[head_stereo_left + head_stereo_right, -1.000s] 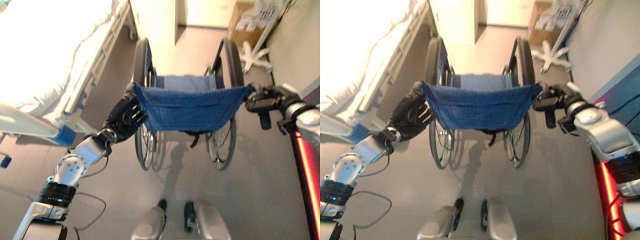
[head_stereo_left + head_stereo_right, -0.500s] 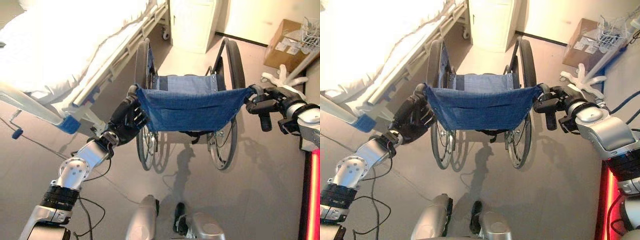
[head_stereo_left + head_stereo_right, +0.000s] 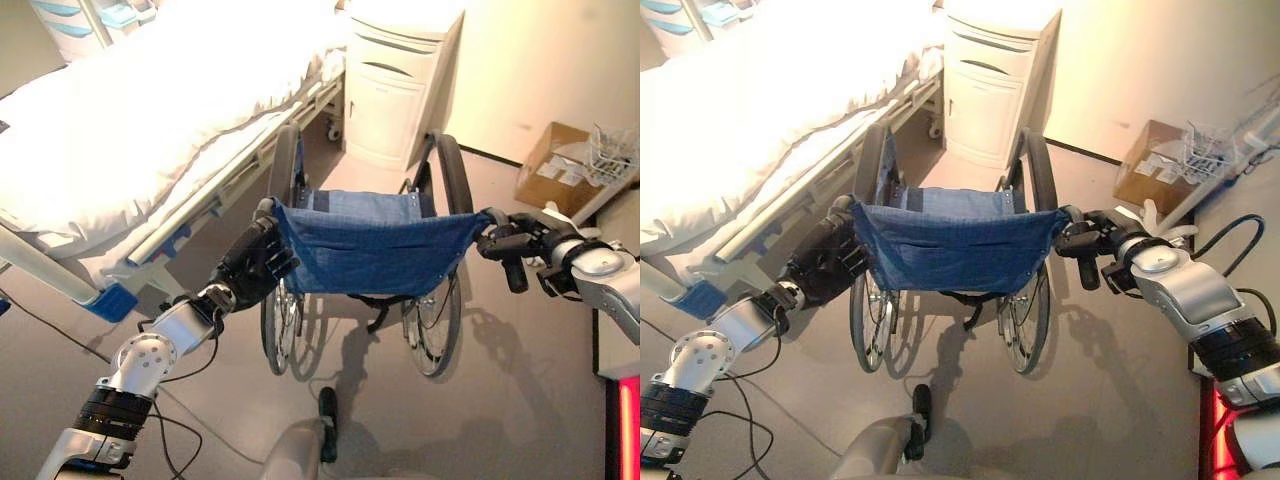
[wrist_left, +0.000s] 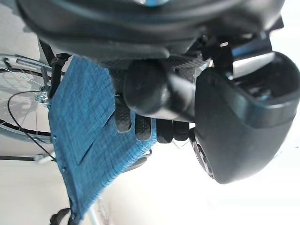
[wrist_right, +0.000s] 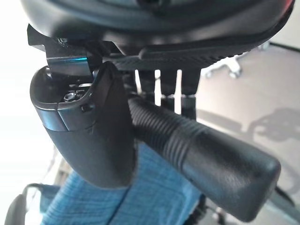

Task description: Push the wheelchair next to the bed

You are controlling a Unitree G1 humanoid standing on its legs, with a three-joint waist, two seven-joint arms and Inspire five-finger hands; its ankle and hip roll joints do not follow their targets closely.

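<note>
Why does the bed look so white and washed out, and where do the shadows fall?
Left eye view: the bed is blown out by glare, its folds barely visible; the wheelchair casts a soft shadow on the floor beneath it. Left wrist view: background past the blue fabric is overexposed.

one wheelchair [image 3: 372, 255] with two big wheels; one bed [image 3: 130, 150]; one white cabinet [image 3: 397, 85]; one cardboard box [image 3: 553, 180]; one wire basket [image 3: 612, 152]; two hands on handles

Grey floor [image 3: 520, 400], pale wall [image 3: 520, 60], white cabinet [image 3: 395, 85], cardboard box [image 3: 550, 180]
</note>
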